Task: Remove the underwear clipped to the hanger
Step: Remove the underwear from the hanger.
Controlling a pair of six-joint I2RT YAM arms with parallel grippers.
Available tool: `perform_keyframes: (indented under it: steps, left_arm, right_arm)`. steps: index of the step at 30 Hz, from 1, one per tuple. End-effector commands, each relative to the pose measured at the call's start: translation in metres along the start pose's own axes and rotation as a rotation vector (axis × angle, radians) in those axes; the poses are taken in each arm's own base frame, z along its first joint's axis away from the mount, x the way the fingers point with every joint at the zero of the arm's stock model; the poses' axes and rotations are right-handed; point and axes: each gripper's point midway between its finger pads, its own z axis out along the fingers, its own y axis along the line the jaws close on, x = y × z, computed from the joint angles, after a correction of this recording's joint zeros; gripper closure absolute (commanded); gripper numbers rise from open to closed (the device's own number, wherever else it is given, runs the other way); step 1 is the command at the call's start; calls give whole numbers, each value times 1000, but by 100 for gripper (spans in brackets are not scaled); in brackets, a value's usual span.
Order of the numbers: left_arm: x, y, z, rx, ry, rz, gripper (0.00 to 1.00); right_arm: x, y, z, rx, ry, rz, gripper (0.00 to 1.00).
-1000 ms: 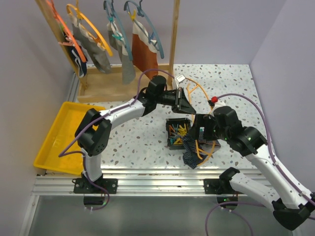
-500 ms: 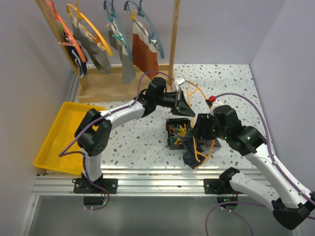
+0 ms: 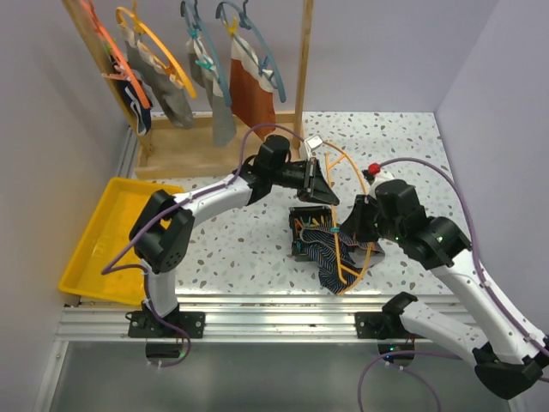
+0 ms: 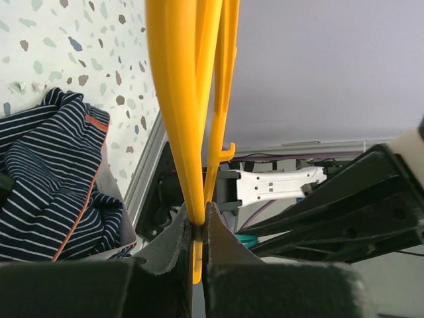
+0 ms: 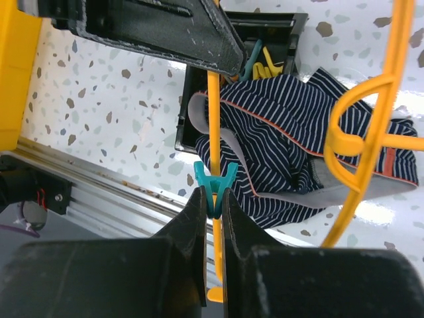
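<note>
My left gripper is shut on the bar of a yellow hanger; in the left wrist view the yellow hanger runs up from between the closed fingers of the left gripper. My right gripper is shut on a teal clip that sits on the hanger bar. Navy striped underwear with orange trim lies limp under the hanger, draped partly over a black box. The underwear spreads to the right of the clip.
A wooden rack at the back holds several hangers with grey and rust-brown underwear. A yellow tray lies at the left edge. The black box holds loose coloured clips. The table's metal rail runs along the front.
My right gripper has gone from open to shut on the teal clip. The striped underwear has slumped leftward over the black box. The left gripper keeps hold of the hanger.
</note>
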Motion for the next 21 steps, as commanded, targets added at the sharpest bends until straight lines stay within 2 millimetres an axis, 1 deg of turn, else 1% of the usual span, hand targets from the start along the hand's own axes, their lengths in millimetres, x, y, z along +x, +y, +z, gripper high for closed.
perform_keyframes:
  steps: [1, 4, 5, 7, 8, 10, 11, 12, 13, 14, 15, 16, 17, 18, 19, 20, 21]
  left_arm:
    - [-4, -23, -7, 17, -16, 94, 100]
    - [-3, -15, -6, -6, -14, 90, 100]
    - [-3, -15, -6, -8, -19, 92, 100]
    - [-1, -17, -8, 5, -21, 84, 100]
    - [-3, -23, -9, 31, -32, 104, 100]
    - [1, -27, -11, 43, -29, 104, 100]
    - [3, -39, -17, 67, -31, 135, 100]
    - [4, -44, -21, 77, -44, 149, 100]
    - [9, -40, -26, 70, -50, 139, 100]
    - [10, -57, -36, 92, -81, 177, 100]
    - [13, -52, -44, 78, -94, 167, 100]
    - [15, -55, -50, 74, -108, 178, 100]
    - [16, -65, -63, 65, -141, 193, 100]
    - [19, -55, -71, 33, -161, 177, 100]
    - [19, -66, -84, 25, -206, 208, 100]
    - [23, -63, -92, 3, -217, 194, 100]
    - [26, -53, -101, -25, -241, 176, 100]
  right_arm:
    - [-23, -2, -31, 26, -99, 1, 100]
    - [-31, -4, -50, 44, -134, 12, 100]
    - [-36, -7, -58, 65, -161, 25, 100]
    - [-36, -16, -66, 108, -180, 42, 100]
    - [-43, -26, -73, 160, -229, 69, 100]
    - [-48, -38, -82, 215, -280, 96, 100]
    - [-54, -44, -94, 244, -334, 147, 100]
    - [-57, -55, -100, 299, -369, 158, 100]
    - [-60, -59, -106, 317, -394, 169, 100]
    - [-64, -62, -113, 331, -426, 212, 100]
    - [-64, -72, -119, 386, -447, 225, 100]
    - [-66, -75, -123, 402, -463, 233, 100]
    - [-68, -77, -127, 415, -483, 265, 100]
    - [-66, -84, -130, 451, -485, 266, 100]
    - [-67, -85, -129, 467, -484, 261, 100]
    - [-67, -86, -126, 476, -472, 256, 100]
    - [-67, -85, -118, 491, -445, 245, 100]
